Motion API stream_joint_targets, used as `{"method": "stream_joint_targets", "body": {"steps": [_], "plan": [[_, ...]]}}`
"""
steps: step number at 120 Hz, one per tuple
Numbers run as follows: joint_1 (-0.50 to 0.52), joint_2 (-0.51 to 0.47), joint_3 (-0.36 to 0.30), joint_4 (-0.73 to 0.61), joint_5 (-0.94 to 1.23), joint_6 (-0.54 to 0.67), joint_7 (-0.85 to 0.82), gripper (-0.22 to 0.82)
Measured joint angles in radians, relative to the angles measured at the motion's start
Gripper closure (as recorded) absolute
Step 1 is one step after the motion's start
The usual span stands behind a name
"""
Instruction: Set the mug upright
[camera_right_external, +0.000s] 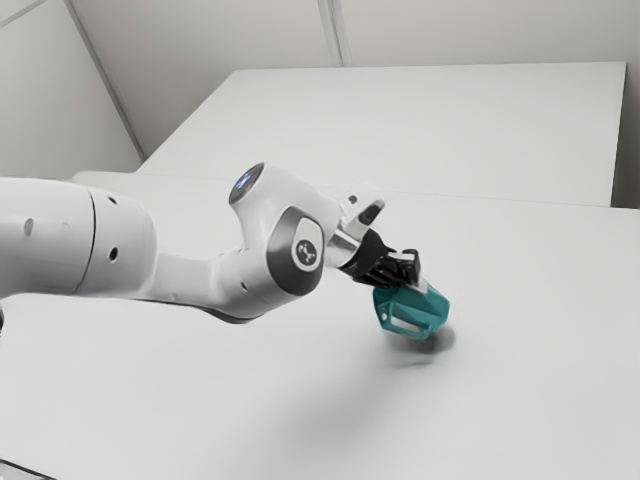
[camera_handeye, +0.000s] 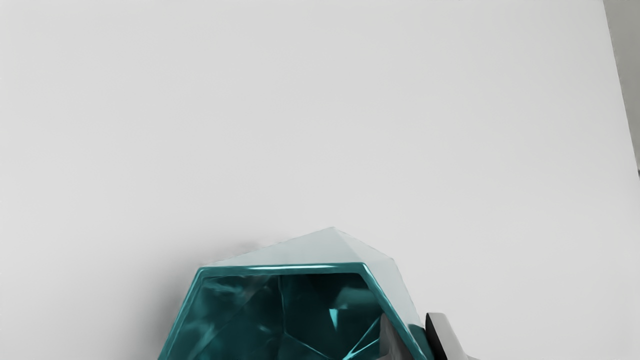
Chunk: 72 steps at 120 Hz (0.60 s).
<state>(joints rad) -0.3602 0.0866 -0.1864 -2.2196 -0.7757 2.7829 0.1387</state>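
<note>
Gripper (camera_right_external: 414, 277) clamps wall of teal mug (camera_right_external: 430, 306), one finger (camera_handeye: 391, 340) inside; mug tilts above white table (camera_right_external: 200, 400), toward exterior view's right.

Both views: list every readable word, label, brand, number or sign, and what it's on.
No readable text.
Dark emblem on the arm's round joint cover: a logo-like mark, too small to read as letters.
Blue-lit marking on the arm's upper joint cap: too small and blurred to read.
Mug: no lettering or label visible in either view.
</note>
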Motion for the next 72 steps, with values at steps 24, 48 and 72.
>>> {"method": "stream_joint_targets", "body": {"steps": [24, 48, 72], "plan": [[-0.024, -0.087, 0.112, -0.031, 0.064, -0.178, -0.015, 0.78], [0.062, -0.17, 0.131, -0.083, 0.157, -0.314, -0.034, 0.78], [0.087, -0.273, 0.163, -0.148, 0.28, -0.405, -0.067, 0.78]]}}
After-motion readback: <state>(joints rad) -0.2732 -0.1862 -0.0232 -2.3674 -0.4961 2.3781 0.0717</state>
